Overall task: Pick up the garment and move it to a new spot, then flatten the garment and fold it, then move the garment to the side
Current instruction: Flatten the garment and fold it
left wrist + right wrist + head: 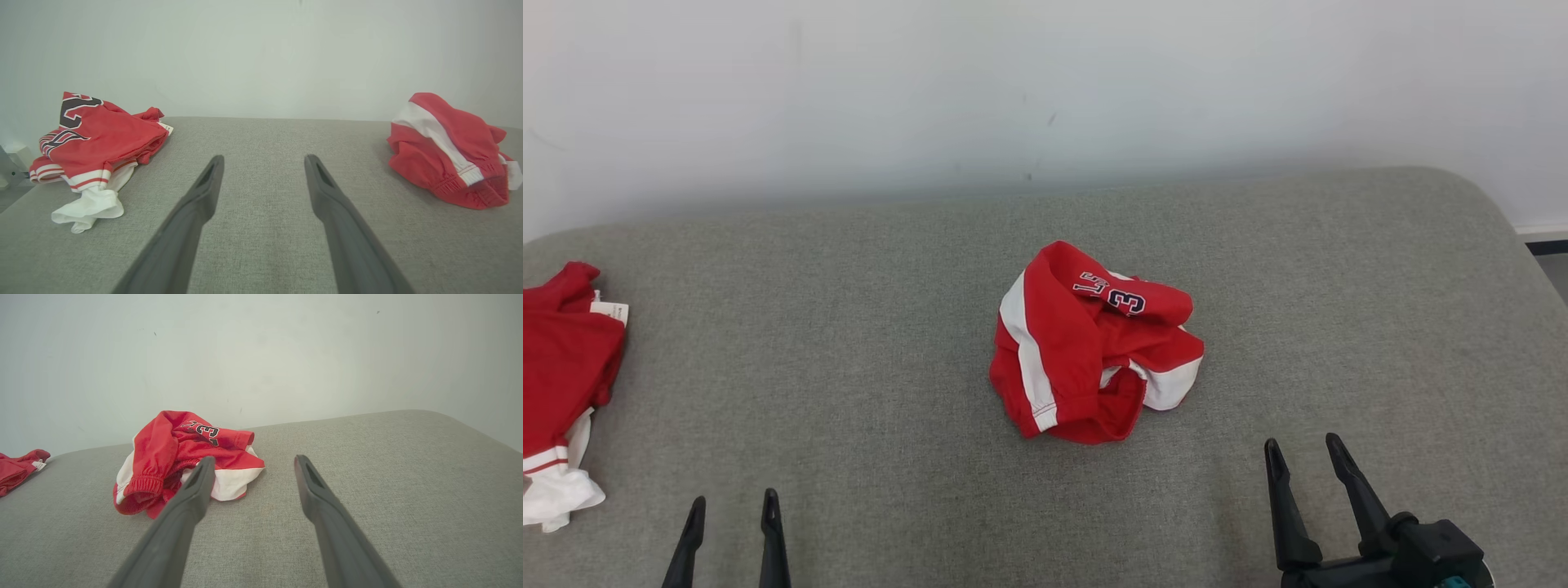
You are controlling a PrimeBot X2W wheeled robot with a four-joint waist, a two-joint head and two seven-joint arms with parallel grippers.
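Red-white jersey [560, 367] heaped at left edge of grey upholstered surface [849, 343]; pale wall [1045, 82] behind.

Soft, matt red cloth on the garment [1086, 351], with white panels and a puckered elastic hem. The grey upholstered surface [849, 327] has a coarse, rough weave. The left gripper [734, 498] and right gripper [1303, 442] look like dull dark plastic. The wall [1045, 82] is smooth, matt and faintly scuffed.
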